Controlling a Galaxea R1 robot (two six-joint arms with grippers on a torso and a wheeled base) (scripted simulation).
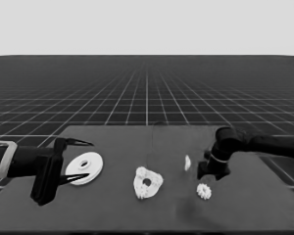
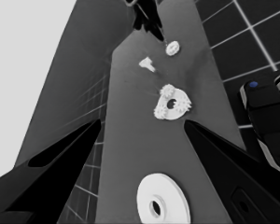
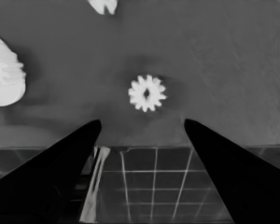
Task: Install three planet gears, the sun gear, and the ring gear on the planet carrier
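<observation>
At the table's right end, the right gripper (image 1: 213,172) hovers with fingers spread apart and empty, the last loose gear (image 1: 204,191) lying flat just nearer the front edge, almost beneath it. The smaller round part (image 1: 147,183), carrying gears, sits mid-table. The left gripper (image 1: 71,161) waits open around the larger round part (image 1: 84,168), not gripping it.

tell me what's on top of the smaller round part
Three small gears sit around the hole of the smaller round part, covering most of its face. Its hole shows nothing inside.
</observation>
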